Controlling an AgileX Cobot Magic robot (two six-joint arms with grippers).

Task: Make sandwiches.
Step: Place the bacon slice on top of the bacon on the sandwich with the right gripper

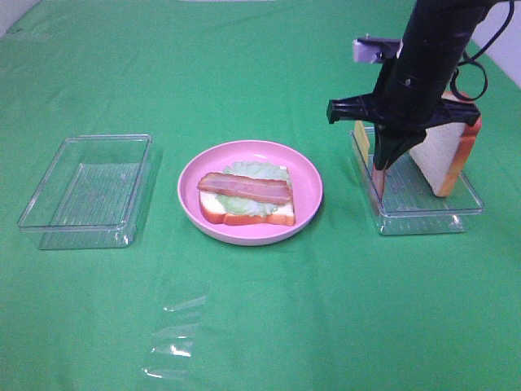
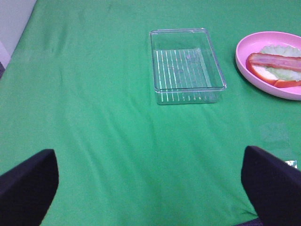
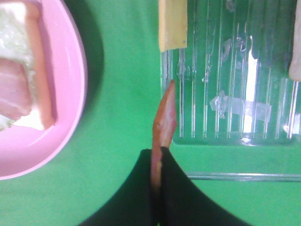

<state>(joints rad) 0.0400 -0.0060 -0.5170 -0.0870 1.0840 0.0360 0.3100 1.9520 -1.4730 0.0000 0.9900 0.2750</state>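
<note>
An open sandwich lies on the pink plate (image 1: 305,183): a bread slice (image 1: 248,213) with lettuce (image 1: 252,171) and a bacon strip (image 1: 244,187) on top. It also shows in the left wrist view (image 2: 275,63) and the right wrist view (image 3: 40,70). My right gripper (image 1: 381,167) is shut on a second bacon strip (image 3: 164,120) and holds it on edge over the left rim of the right tray (image 1: 423,216). A bread slice (image 1: 444,155) leans in that tray, with yellow cheese (image 3: 173,23) at its far end. My left gripper (image 2: 148,155) is open and empty above the cloth.
An empty clear tray (image 1: 85,191) stands left of the plate, also in the left wrist view (image 2: 186,63). A crumpled piece of clear film (image 1: 175,334) lies on the green cloth near the front.
</note>
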